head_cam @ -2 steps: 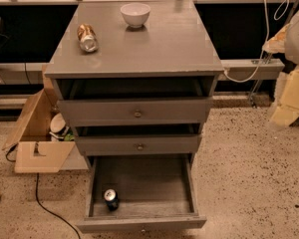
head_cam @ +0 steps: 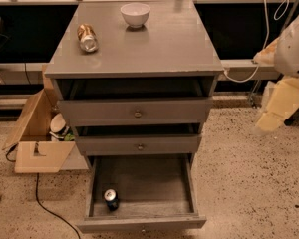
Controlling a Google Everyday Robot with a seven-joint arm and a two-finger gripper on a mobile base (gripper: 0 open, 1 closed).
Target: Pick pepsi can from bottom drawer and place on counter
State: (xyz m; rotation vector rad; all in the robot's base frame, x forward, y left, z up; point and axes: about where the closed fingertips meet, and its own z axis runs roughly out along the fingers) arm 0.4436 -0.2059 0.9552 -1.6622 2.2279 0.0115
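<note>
The pepsi can (head_cam: 110, 199) stands upright in the front left corner of the bottom drawer (head_cam: 139, 193), which is pulled wide open. It is dark blue with a silver top. The counter (head_cam: 154, 46) is the grey cabinet top above the three drawers. My gripper (head_cam: 270, 122) hangs at the right edge of the view, beside the cabinet at about the height of the top drawer. It is well away from the can and holds nothing that I can see.
A brownish-gold can (head_cam: 87, 37) lies on its side at the counter's left. A white bowl (head_cam: 135, 14) stands at the counter's back. The top drawer (head_cam: 134, 111) and middle drawer (head_cam: 138, 144) are slightly open. An open cardboard box (head_cam: 37, 143) sits on the floor to the left.
</note>
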